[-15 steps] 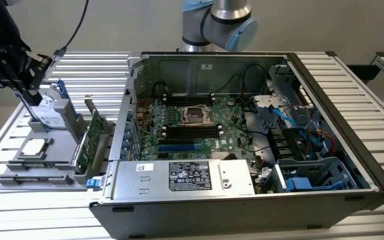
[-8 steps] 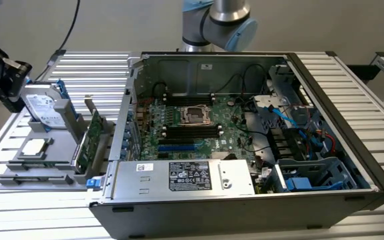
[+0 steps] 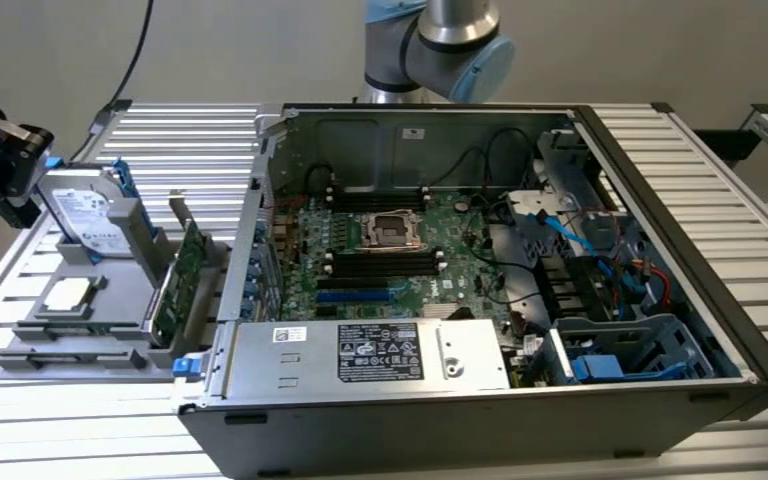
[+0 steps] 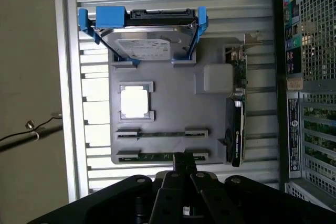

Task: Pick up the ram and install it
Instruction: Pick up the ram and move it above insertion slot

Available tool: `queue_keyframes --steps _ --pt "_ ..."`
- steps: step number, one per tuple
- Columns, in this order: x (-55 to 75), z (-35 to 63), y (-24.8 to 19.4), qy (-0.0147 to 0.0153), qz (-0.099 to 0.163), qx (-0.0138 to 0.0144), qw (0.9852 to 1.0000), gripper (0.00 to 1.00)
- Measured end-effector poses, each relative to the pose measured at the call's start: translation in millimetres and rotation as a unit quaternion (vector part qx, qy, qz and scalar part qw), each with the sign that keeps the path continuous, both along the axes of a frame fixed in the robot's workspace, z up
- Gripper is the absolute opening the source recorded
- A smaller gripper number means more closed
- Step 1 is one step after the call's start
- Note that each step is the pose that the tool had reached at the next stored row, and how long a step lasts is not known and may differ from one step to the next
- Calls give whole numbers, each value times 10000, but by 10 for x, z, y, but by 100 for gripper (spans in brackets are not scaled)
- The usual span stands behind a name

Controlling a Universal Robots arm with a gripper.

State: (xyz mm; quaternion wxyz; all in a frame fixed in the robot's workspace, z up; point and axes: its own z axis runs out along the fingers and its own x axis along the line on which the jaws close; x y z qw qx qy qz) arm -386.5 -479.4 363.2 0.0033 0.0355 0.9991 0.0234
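While poised over grey tray (image 4: pixel 173 103) with gripper (image 4: pixel 184 160) fingers pinched together on nothing, note ram (image 4: pixel 152 157) in line with tips, seated in nearest slot, long axis crosswise to fingers, second stick (image 4: pixel 163 134) just beyond.

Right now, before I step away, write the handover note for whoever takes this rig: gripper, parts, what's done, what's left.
Gripper: shut, holding nothing, poised above the gray tray.
Ram: a thin green stick seated in a tray holder, right by the fingertips in the wrist view; not lifted.
Computer case: open, with the motherboard exposed, on the exterior view's right of the tray.
Done: nothing of the pick shows yet.
Left: both the pick-up and the install.
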Motion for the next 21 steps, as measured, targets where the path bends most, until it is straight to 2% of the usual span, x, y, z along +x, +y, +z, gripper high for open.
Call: queue_keyframes --steps 10,12,16,21 --pt "-1 0 0 1 14 1 10000 11" --pt "-3 -7 1 1 269 2 9996 11" --pt "-3 -20 0 0 633 4 9980 11" --pt "-3 -41 0 0 1082 4 9941 11"
